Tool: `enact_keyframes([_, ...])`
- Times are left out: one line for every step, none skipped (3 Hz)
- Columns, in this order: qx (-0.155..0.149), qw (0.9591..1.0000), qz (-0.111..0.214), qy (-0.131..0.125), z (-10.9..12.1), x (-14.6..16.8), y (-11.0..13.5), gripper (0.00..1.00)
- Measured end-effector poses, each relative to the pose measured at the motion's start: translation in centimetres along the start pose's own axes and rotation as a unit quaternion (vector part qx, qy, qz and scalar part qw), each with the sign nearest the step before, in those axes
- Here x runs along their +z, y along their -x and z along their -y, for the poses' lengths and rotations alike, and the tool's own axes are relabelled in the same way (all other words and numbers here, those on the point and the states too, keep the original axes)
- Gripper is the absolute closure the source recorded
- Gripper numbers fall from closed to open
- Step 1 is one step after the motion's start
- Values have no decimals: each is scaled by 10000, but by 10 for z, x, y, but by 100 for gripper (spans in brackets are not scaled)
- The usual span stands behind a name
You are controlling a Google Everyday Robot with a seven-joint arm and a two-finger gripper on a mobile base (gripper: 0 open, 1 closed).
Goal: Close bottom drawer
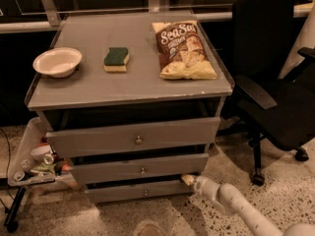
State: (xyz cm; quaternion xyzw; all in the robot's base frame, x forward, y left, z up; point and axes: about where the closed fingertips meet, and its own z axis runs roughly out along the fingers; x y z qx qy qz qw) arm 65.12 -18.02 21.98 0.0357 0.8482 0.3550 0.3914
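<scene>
The grey cabinet has three drawers. The bottom drawer [138,191] is the lowest, with a short front panel and a small round knob [145,192]; its front stands a little further back than the middle drawer's. My white arm comes in from the lower right. The gripper [187,179] is at the right end of the bottom drawer's front, against or very near it.
A middle drawer [140,168] and a top drawer [135,137] stick out slightly. On the cabinet top are a white bowl [57,61], a green sponge [116,59] and a chip bag [183,48]. A black office chair [275,92] stands right. A tray with clutter [34,163] is at left.
</scene>
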Motion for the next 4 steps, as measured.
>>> enact_keyframes([0,10000,0,0,0,0,0,100])
enact_keyframes([174,9995,-263,-67,8,-23,-8,100])
enact_keyframes([702,9948,-519,-524,38,-108,-14,100])
enact_keyframes([770,9932,-698,-515,29,-117,-31,81])
